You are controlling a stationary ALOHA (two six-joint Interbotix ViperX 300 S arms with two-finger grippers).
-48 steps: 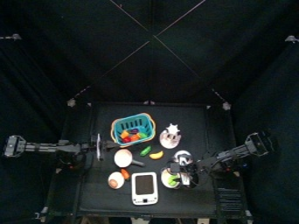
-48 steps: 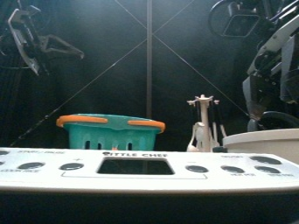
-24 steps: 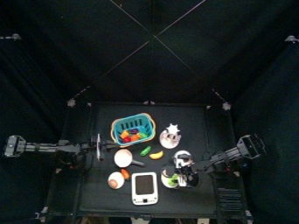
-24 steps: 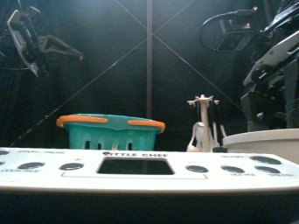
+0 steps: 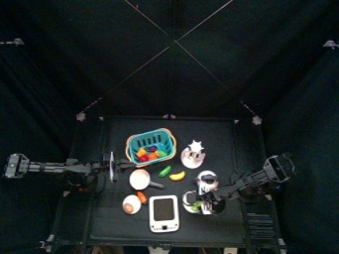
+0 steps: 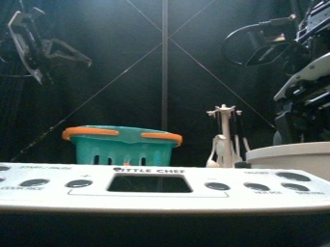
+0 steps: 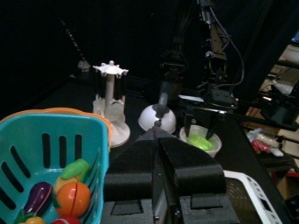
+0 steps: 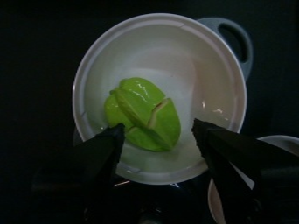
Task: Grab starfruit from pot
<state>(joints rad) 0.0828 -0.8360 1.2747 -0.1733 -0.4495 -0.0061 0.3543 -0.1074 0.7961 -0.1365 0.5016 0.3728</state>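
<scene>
A lime-green ridged starfruit (image 8: 146,112) lies in a white pot (image 8: 100,52) with a grey handle (image 8: 229,35). My right gripper (image 8: 158,129) hangs straight above it, open, one jaw on each side of the fruit and nothing between them. From above, the pot (image 5: 193,205) sits at the table's front right, under the right gripper (image 5: 207,199). The left wrist view shows the starfruit (image 7: 201,139) far off. My left gripper (image 5: 103,178) rests raised at the table's left edge.
A blue basket (image 5: 150,148) of toy food stands at the back middle. Beside it rises a white stand with a star-shaped top (image 5: 196,151). A white toy panel (image 6: 154,179) fills the front edge. A yellow crescent (image 5: 176,175) and other small pieces lie mid-table.
The right arm has turned a little and come down lower over the pot. The left arm has stayed where it was.
</scene>
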